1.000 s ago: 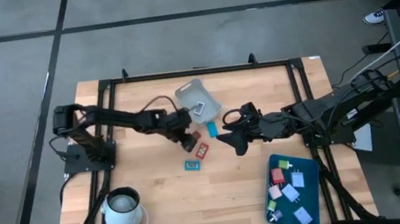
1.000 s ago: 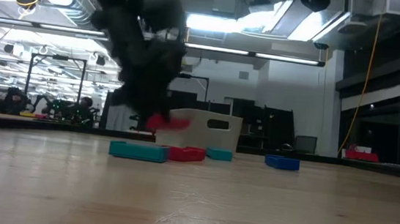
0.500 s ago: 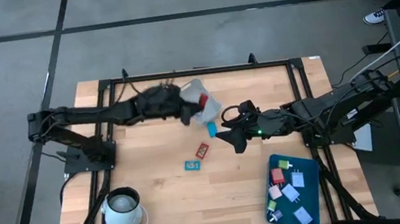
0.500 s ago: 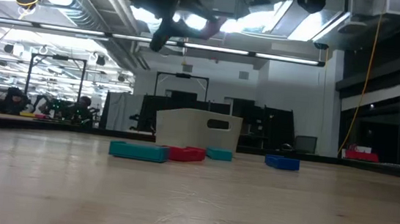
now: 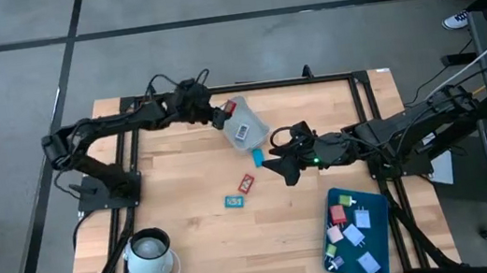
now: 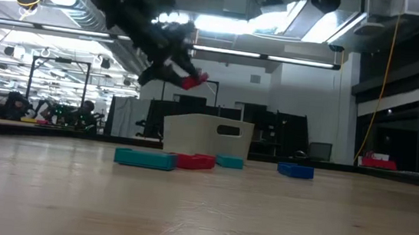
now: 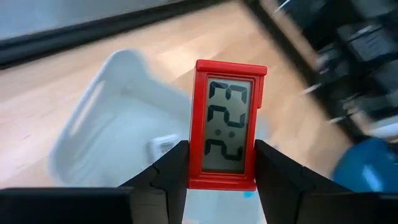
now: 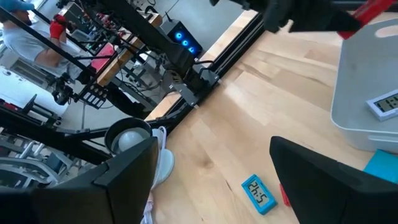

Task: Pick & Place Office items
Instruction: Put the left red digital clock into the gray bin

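- The left gripper [image 7: 221, 177] clenches a red digital clock [image 7: 227, 132] between its two fingers, the display facing the wrist camera.
- It hangs in the air at the rim of the translucent grey bin [image 5: 244, 123], clear of the table [image 5: 190, 228].
- A white clock [image 5: 242, 133] lies inside the bin.
- A light blue piece [image 5: 257, 156], a red piece [image 5: 247, 183] and a teal clock [image 5: 234, 201] lie on the wood near the bin.
- The right gripper [image 5: 277, 162] hovers just beside the light blue piece, fingers spread, grasping nothing.
- More pieces lie in the dark-teal tray [image 5: 373, 197].
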Robot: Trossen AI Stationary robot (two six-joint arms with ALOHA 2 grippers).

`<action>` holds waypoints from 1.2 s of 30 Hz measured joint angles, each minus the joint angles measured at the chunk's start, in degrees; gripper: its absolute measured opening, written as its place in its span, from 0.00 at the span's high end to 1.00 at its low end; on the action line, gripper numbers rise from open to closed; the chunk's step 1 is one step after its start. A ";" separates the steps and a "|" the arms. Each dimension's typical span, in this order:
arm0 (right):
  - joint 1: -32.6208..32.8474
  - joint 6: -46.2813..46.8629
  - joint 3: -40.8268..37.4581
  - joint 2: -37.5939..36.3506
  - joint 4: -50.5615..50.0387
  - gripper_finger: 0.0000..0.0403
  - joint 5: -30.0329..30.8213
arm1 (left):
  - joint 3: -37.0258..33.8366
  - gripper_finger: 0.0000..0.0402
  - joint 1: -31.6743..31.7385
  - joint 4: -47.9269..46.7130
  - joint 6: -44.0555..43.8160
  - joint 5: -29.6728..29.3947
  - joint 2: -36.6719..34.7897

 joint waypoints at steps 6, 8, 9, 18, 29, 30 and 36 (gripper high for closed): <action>-0.04 0.58 0.00 0.00 0.42 0.22 0.19 | 10.79 0.64 2.21 -20.33 13.25 -0.48 7.93; -0.04 0.60 0.00 0.00 0.52 0.22 0.18 | 16.02 0.64 2.19 -25.09 18.52 -1.83 11.20; -0.04 0.61 0.00 0.00 0.49 0.22 0.17 | 18.70 0.64 2.28 -26.90 20.88 -2.22 12.95; 0.08 1.67 0.00 0.00 1.29 0.22 0.02 | 37.78 0.64 3.02 -42.48 33.29 -2.57 27.20; 0.37 1.81 0.00 0.00 1.29 0.22 -0.64 | 39.45 0.64 3.02 -43.80 35.25 -2.10 34.63; 0.37 1.85 0.00 0.02 1.29 0.22 -1.09 | 39.44 0.64 3.04 -43.39 35.45 -2.68 35.06; 0.37 2.33 0.00 0.00 1.25 0.22 -1.40 | 39.44 0.64 4.33 -41.97 35.78 -2.72 36.91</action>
